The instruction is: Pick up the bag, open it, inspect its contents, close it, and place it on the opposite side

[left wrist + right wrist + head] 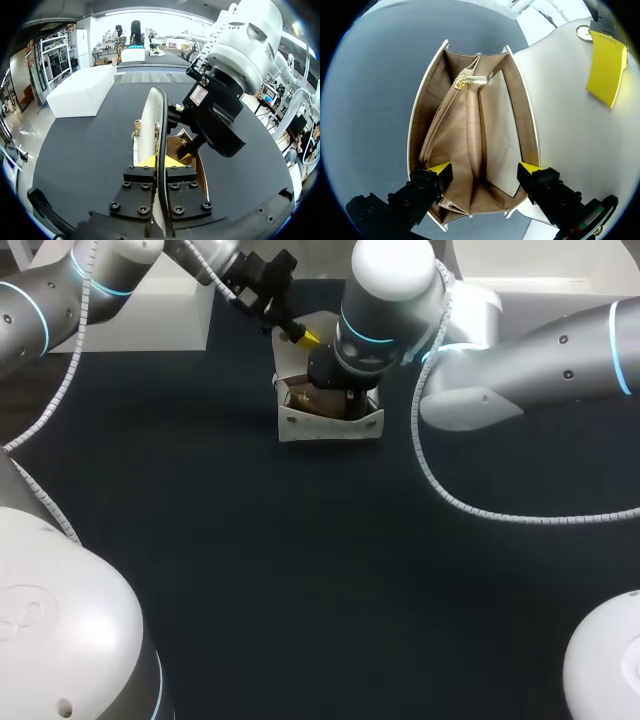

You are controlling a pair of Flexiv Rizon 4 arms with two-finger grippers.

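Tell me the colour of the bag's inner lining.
Light tan; the lining of the white bag shows best in the right wrist view.

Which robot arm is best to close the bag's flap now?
Probably left. The left gripper pinches the raised flap, so it could fold it down. The right gripper hangs open over the open bag, holding nothing, and would need to move clear.

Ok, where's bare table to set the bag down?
The dark table is bare across the near half and left of the white leather handbag. Crowded at the far middle, where the left claw grips its flap and the right claw hangs open over it.
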